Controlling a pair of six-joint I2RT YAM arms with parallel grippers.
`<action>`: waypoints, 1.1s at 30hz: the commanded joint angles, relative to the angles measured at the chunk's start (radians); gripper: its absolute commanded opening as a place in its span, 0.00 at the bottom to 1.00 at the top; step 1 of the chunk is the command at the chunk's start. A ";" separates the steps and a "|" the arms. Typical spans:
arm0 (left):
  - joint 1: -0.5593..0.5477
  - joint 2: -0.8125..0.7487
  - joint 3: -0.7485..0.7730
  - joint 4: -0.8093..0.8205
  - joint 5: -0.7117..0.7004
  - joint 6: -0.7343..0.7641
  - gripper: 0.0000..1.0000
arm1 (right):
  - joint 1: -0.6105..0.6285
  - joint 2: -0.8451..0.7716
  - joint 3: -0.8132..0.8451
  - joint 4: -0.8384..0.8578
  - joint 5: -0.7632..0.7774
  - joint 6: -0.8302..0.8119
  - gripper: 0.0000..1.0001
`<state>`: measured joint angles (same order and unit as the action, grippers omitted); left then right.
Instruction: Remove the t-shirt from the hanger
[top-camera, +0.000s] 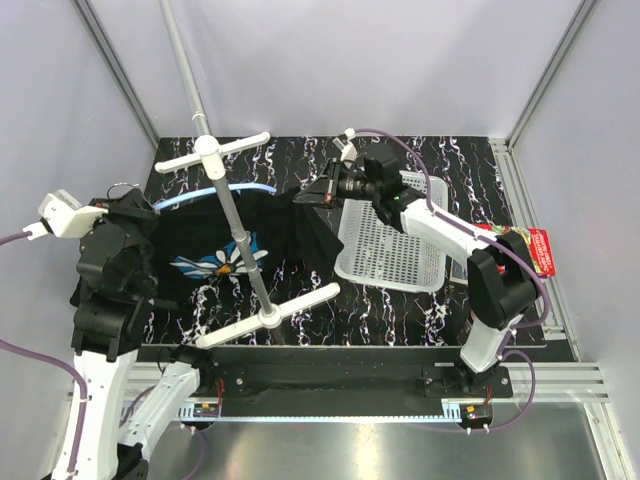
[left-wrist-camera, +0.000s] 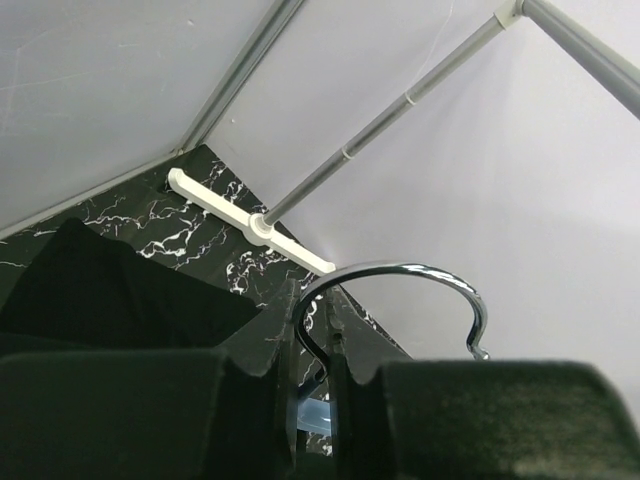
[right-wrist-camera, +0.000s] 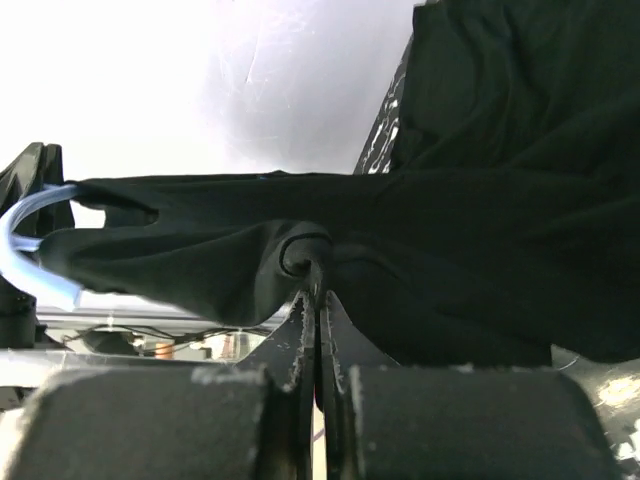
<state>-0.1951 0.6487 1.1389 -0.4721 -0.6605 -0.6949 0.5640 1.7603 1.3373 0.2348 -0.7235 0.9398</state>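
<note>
The black t-shirt (top-camera: 245, 228) hangs stretched above the table, its daisy print (top-camera: 222, 260) facing up. The light-blue hanger (top-camera: 200, 195) arcs out of its top edge. My left gripper (top-camera: 140, 207) is at the hanger's left end. In the left wrist view it (left-wrist-camera: 312, 330) is shut on the stem of the metal hook (left-wrist-camera: 400, 272), with a bit of blue hanger (left-wrist-camera: 312, 415) below. My right gripper (top-camera: 305, 197) is shut on a pinched fold of the t-shirt (right-wrist-camera: 480, 200) at its right end. In the right wrist view it (right-wrist-camera: 318, 275) grips the cloth, and the hanger's blue end (right-wrist-camera: 20, 240) sticks out at left.
A stand with a grey pole (top-camera: 240, 235) and white crossbars (top-camera: 212, 148) (top-camera: 268, 316) crosses over the shirt. A white perforated basket (top-camera: 390, 245) lies right of centre. A red packet (top-camera: 530, 248) sits at the table's right edge. Frame posts rise at the back corners.
</note>
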 joint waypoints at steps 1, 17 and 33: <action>0.006 -0.037 0.059 0.109 -0.036 -0.006 0.00 | 0.008 -0.039 -0.019 0.107 0.060 0.071 0.00; 0.006 -0.238 0.051 0.073 -0.210 0.043 0.00 | -0.101 -0.026 -0.201 0.164 0.192 0.134 0.00; 0.006 0.095 0.124 0.151 0.102 0.011 0.00 | 0.022 0.136 0.100 -0.029 -0.130 -0.057 0.56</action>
<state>-0.1932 0.7311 1.2106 -0.4450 -0.6209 -0.6891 0.5827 1.9484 1.4174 0.3252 -0.8185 1.0241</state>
